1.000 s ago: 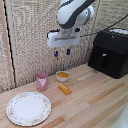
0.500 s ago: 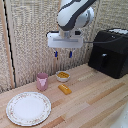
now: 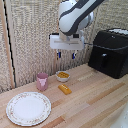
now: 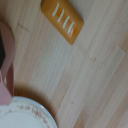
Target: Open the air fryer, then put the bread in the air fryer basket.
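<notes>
The black air fryer [image 3: 110,51] stands at the exterior view's right with its basket [image 3: 103,62] closed and the handle on its front face. The orange-brown bread [image 3: 65,89] lies on the wooden table in front of the small white bowl. My gripper [image 3: 65,53] hangs in the air above the bread, well off the table, with its two blue-tipped fingers apart and nothing between them. It is some way to the left of the air fryer handle. The wrist view shows the bread [image 4: 63,19] from above; my fingers are not in that picture.
A small white bowl [image 3: 62,76] with orange-yellow contents sits behind the bread. A pink cup [image 3: 42,80] stands to its left, and a patterned plate [image 3: 28,108] lies at the front left; both the cup [image 4: 6,65] and the plate rim [image 4: 25,114] show in the wrist view. A woven screen backs the table.
The arm has shifted slightly toward the exterior view's right. The gripper stays open and holds nothing.
</notes>
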{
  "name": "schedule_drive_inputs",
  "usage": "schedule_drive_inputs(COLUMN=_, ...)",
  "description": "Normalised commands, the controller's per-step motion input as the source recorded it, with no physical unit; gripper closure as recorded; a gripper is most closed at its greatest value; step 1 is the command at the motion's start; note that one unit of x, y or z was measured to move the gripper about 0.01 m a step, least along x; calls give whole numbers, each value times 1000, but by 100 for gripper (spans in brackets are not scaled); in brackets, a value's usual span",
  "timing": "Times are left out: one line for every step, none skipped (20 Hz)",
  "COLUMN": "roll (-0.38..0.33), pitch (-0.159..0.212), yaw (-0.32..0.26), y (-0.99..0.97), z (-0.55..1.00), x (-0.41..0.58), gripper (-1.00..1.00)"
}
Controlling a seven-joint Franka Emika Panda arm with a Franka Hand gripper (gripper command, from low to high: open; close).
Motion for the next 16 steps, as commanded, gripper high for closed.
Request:
schedule_drive_inputs(roll=-375, pitch=-92, yaw=-128, y=-34, z=0, x=0, gripper=-100)
schedule_drive_inputs(roll=-375, pitch=-107, yaw=-128, y=-29, z=0, x=17, gripper=-100)
schedule_drive_inputs(roll=-374, pitch=-122, yaw=-126, y=-29, z=0, x=37, gripper=-100)
schedule_drive_inputs(roll=-373, pitch=-132, yaw=-123, y=-29, z=0, x=46, gripper=-100)
schedule_drive_inputs(roll=-375, pitch=-140, yaw=-121, y=-34, z=0, x=54, gripper=-100)
schedule_drive_inputs(roll=-375, pitch=-155, yaw=-110, y=-54, z=0, x=60, gripper=-100)
schedule_drive_inputs(roll=-375, pitch=-154, yaw=-106, y=-74, z=0, x=66, gripper=-100)
schedule_drive_inputs(roll=-375, pitch=-164, yaw=-93, y=-111, z=0, x=103, gripper=-100)
schedule_drive_inputs(roll=-375, pitch=-164, yaw=-88, y=-134, z=0, x=129, gripper=-100)
schedule_drive_inputs(roll=-375, pitch=-157, yaw=-73, y=-194, z=0, x=186, gripper=-100)
schedule_drive_inputs(roll=-373, pitch=-145, yaw=-57, y=-254, z=0, x=249, gripper=-100)
schedule_drive_inputs(roll=-354, pitch=-131, yaw=-59, y=-289, z=0, x=231, gripper=-100)
schedule_drive_inputs(roll=-303, pitch=-139, yaw=-70, y=-346, z=0, x=214, gripper=-100)
schedule_drive_inputs(roll=-287, pitch=-125, yaw=-97, y=-383, z=0, x=186, gripper=-100)
schedule_drive_inputs(roll=-283, pitch=-120, yaw=-102, y=-420, z=0, x=191, gripper=-100)
schedule_drive_inputs(roll=-285, pitch=-122, yaw=-102, y=-411, z=0, x=191, gripper=-100)
